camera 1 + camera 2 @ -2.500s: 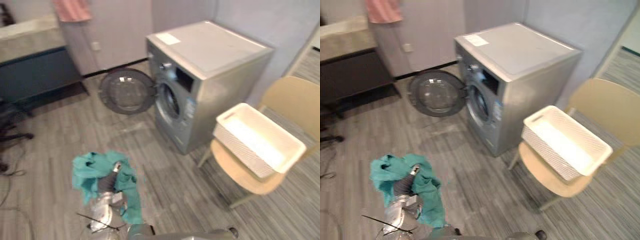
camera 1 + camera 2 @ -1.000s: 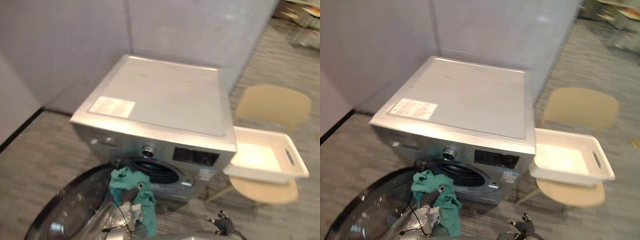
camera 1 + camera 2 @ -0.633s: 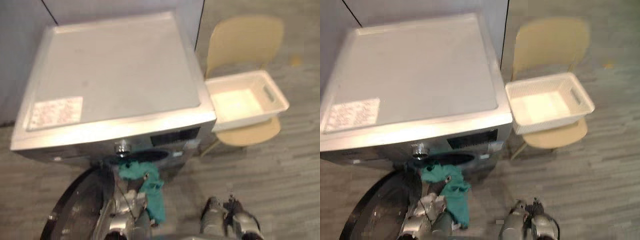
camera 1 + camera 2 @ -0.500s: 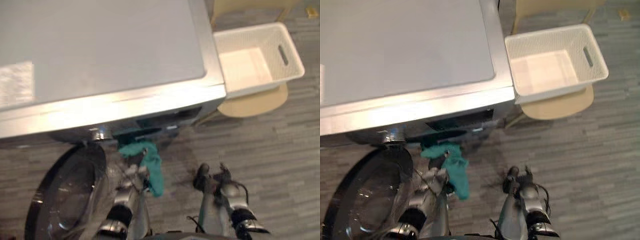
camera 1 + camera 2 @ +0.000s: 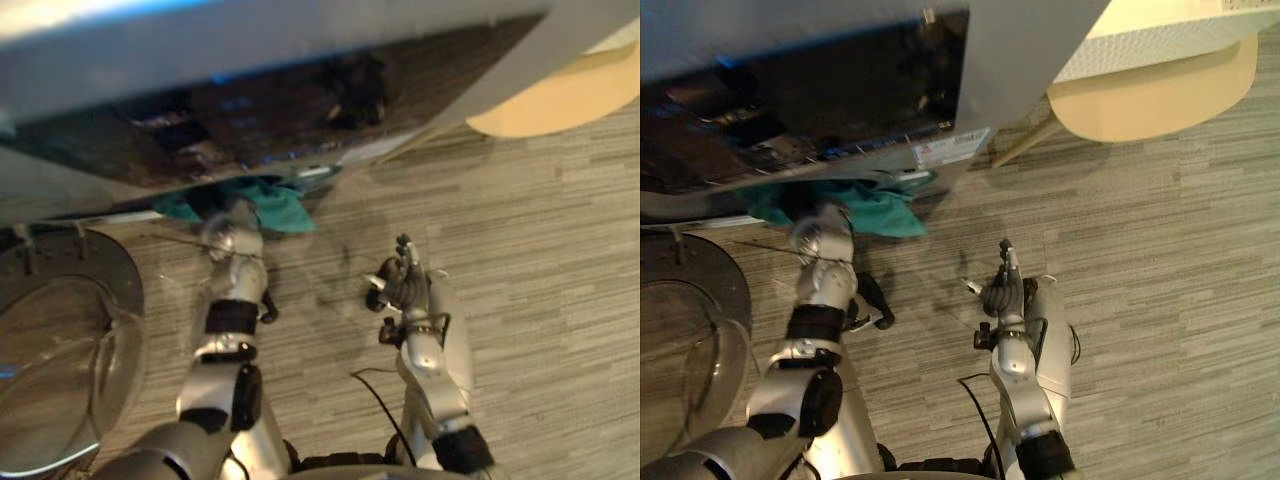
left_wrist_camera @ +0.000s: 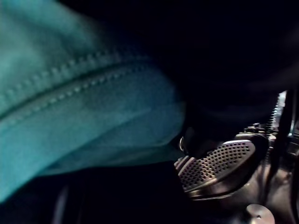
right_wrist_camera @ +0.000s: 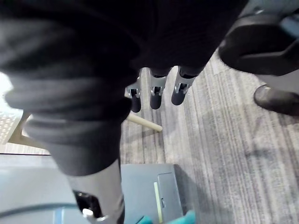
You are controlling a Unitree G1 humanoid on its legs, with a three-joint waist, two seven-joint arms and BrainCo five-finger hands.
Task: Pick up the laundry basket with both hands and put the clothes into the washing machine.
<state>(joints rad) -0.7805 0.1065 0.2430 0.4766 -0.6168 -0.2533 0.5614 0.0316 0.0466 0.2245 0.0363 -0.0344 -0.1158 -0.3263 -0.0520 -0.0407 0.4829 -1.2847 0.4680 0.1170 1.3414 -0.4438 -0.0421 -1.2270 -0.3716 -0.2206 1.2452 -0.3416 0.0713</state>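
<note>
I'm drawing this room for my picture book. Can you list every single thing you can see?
washing machine: one, silver-grey, across the top of the head views
machine door: one, dark-rimmed glass, swung open at the left
cloth: one, teal, at the machine's opening
laundry basket: one, white, on the chair
chair: one, tan, right of the machine
floor: one, grey planks, under everything
left hand: one, silver and dark, at the opening by the cloth
right hand: one, silver and dark, over the floor, holding nothing
</note>
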